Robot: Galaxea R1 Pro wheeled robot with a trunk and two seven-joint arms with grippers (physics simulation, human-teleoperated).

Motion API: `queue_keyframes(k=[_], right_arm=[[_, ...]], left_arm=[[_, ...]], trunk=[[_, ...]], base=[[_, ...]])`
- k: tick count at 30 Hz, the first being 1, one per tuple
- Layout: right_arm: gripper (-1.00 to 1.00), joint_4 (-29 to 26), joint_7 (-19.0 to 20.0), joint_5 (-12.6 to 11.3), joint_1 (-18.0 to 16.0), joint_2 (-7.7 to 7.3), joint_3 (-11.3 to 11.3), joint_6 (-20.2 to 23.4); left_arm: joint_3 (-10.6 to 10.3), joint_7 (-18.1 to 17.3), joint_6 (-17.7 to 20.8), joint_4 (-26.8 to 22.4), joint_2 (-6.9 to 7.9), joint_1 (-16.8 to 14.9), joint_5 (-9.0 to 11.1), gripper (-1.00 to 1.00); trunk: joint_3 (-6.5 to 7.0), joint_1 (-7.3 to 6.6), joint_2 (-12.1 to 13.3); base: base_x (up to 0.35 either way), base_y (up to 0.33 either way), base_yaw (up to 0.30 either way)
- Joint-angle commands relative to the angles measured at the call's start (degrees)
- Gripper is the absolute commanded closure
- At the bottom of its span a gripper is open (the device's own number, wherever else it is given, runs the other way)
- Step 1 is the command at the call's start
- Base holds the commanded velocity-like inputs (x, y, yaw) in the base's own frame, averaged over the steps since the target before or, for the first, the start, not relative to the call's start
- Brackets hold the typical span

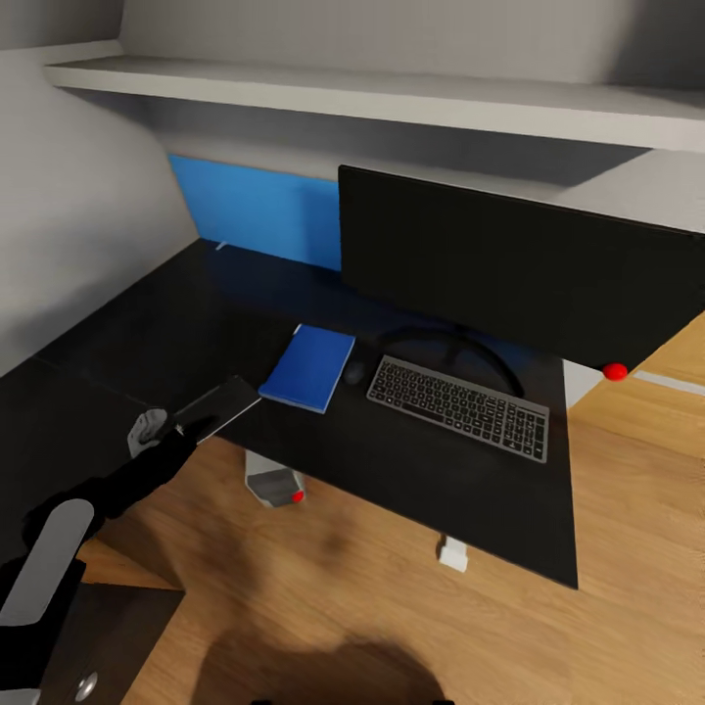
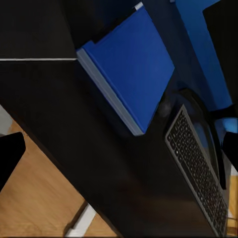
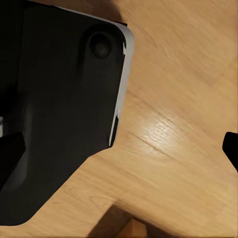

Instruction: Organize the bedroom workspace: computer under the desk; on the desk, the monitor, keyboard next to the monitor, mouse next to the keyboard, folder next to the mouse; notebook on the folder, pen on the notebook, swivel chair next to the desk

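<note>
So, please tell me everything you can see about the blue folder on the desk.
The blue folder is a flat, closed rectangle with a plain matte blue cover and a pale grey edge along one long side. It lies flat on the black desk, turned at a slight angle. The dark mouse sits beside it, before the keyboard. Nothing rests on it.

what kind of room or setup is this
Most likely a home office corner: a black desk carrying a monitor, a keyboard and a blue folder, on a wooden floor, with a shelf overhead.
</note>
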Motion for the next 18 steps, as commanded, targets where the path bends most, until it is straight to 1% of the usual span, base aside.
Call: queue_keyframes(k=[1,7,13,18], right_arm=[[-1.00,0.0,0.1,-0.5,0.0,-0.05,0.2,-0.1],[-1.00,0.3,0.1,-0.6,0.0,-0.05,0.3,0.0],[-1.00,0.3,0.1,-0.6,-0.1,-0.19,0.3,0.0],[-1.00,0.4,0.1,-0.6,-0.1,-0.23,0.3,0.1]], left_arm=[[0.1,0.3,0.3,0.0,0.00,0.1,0.7,-1.00],[0.2,0.1,0.3,0.3,-0.22,0.7,1.0,-1.00],[0.2,-0.1,0.0,0.3,-0.33,1.9,2.2,-1.00],[0.1,-0.1,-0.1,0.5,-0.50,3.1,2.5,-1.00]], trunk=[[0.02,0.04,-0.1],[0.59,0.04,-0.1],[1.16,0.04,-0.1],[1.63,0.04,-0.1]], base=[[-0.001,-0.001,-0.097],[0.000,-0.001,-0.050],[0.000,0.000,-0.012],[0.000,0.000,-0.003]])
